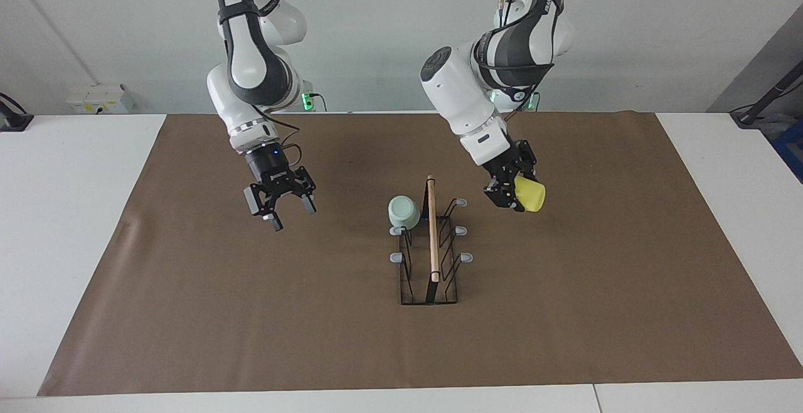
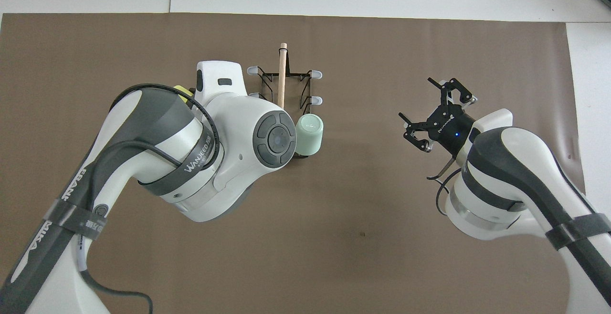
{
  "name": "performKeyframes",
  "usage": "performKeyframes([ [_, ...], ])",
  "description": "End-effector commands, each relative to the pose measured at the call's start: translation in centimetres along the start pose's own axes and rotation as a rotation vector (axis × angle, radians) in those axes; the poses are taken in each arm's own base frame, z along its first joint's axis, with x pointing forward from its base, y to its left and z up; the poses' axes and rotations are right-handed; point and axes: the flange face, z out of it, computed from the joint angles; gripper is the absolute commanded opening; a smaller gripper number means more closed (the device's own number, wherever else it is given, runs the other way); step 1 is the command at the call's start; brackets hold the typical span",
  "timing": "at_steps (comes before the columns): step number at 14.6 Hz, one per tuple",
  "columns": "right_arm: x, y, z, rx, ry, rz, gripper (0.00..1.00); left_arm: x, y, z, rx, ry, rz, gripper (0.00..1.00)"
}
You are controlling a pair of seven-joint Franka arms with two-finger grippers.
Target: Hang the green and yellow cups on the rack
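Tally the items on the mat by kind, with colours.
Cups: 2. The green cup hangs on a prong of the rack; the yellow cup is in the left tool, beside the rack.
Racks: 1, the rack.
Total: 3

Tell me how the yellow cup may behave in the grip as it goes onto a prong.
The yellow cup looks like thin plastic, so probably light. The left gripper holds it tilted by its rim, so it might pivot. Its smooth tapered wall could slip. Pushed hard, the wire rack may shift.
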Motion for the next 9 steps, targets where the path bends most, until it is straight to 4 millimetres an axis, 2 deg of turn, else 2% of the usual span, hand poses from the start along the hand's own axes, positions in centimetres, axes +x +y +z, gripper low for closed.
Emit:
performKeyframes([
  [1,-1.8,2.0,-0.5,0.035,-0.009,-0.161,1.00,-1.6,-0.6,-0.7,0.005,0.087,-0.015,0.00],
  [4,-3.6,4.8,-1.1,0.098,0.012,-0.294,1.00,-3.8,0.3,-1.1,-0.003,0.171,-0.048,0.00],
  [7,-6.5,9.3,-3.1,0.215,0.014,-0.430,1.00,-8.0,1.8,-1.4,0.035,0.260,-0.004,0.00],
  [9,-7.7,12.3,-5.1,0.344,-0.013,-0.462,1.00,-8.1,2.9,-1.8,0.022,0.269,-0.039,0.00],
])
